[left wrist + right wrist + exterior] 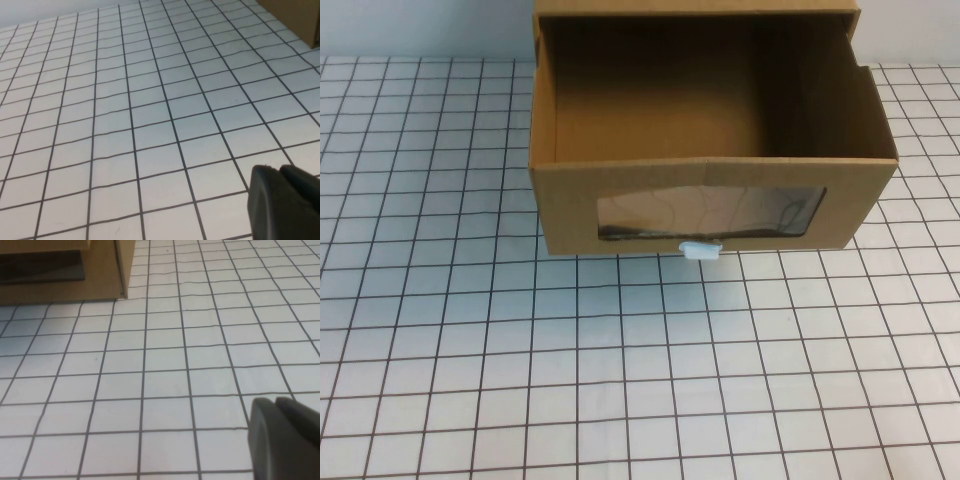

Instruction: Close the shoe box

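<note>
The shoe box (710, 205) is a brown cardboard drawer, pulled far out of its sleeve at the back of the table and empty inside. Its front has a wide clear window (710, 212) with a small white pull tab (701, 249) below it. A corner of the box shows in the right wrist view (65, 275) and in the left wrist view (295, 17). My left gripper (279, 172) is shut and empty above the grid mat, away from the box. My right gripper (275, 405) is shut and empty above the mat, short of the box. Neither gripper shows in the high view.
The table is covered by a white mat with a black grid (620, 370). The box's outer sleeve (695, 8) stands at the back edge, against a pale wall.
</note>
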Available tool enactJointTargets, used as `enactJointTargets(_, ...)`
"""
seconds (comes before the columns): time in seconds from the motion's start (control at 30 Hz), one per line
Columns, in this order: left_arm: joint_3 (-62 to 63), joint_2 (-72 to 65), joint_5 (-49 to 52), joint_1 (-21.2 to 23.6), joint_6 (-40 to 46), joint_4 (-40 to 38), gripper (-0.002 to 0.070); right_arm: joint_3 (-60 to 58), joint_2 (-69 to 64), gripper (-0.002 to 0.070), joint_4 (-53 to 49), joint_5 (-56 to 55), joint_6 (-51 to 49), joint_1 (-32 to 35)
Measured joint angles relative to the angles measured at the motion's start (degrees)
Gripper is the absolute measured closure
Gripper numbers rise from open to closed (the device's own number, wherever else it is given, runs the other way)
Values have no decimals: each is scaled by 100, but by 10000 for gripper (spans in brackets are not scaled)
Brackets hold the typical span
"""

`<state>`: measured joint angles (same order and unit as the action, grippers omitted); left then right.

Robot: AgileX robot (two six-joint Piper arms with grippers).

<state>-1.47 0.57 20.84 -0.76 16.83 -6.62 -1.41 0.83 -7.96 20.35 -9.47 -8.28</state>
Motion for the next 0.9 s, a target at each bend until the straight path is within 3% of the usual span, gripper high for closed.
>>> enactJointTargets(0.3,0,0,-70,0,0,-12,680,-12,0,690,0,-102,0,0)
enactJointTargets(0.43,0,0,-478,0,0,-22,680,-12,0,690,0,-711,0,0)
enactJointTargets(0.9,-4,0,-4379,0,-515,-822,680,-12,0,690,-109,-5962,0,0)
